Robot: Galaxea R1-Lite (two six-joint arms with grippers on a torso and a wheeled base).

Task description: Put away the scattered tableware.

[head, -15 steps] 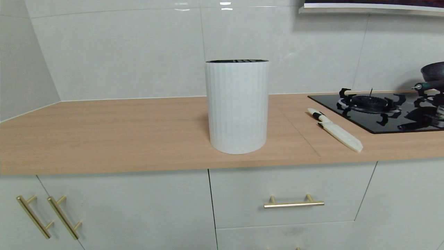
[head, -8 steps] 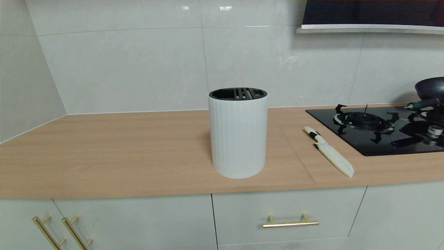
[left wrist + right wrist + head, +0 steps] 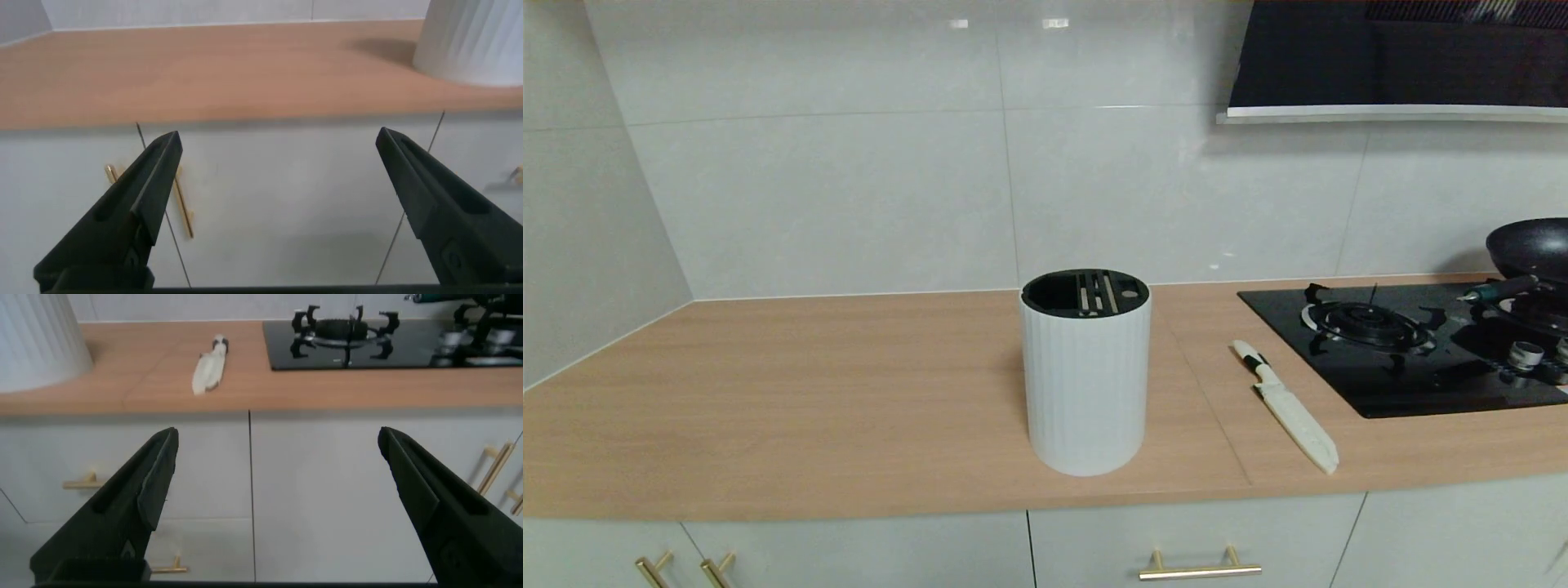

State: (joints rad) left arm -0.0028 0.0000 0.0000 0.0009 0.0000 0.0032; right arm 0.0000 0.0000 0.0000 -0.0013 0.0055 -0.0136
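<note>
A white ribbed holder (image 3: 1085,382) with a black slotted top stands near the front of the wooden counter (image 3: 809,400). To its right a white knife (image 3: 1285,404) with a black band on its handle lies flat on the counter, blade toward the front edge. My left gripper (image 3: 278,159) is open in front of the cabinet doors, below the counter edge, with the holder (image 3: 476,41) up on the counter. My right gripper (image 3: 274,457) is open as well, facing the cabinet fronts, the knife (image 3: 208,367) on the counter beyond it.
A black gas hob (image 3: 1405,343) lies at the counter's right with a dark pan (image 3: 1529,249) on it. A range hood (image 3: 1388,65) hangs above. White cabinets with gold handles (image 3: 1199,568) run under the counter. Tiled wall closes the back and left.
The head view has risen: the counter and holder sit lower in the picture and the holder's slotted top now shows. The holder and knife have not moved on the counter.
</note>
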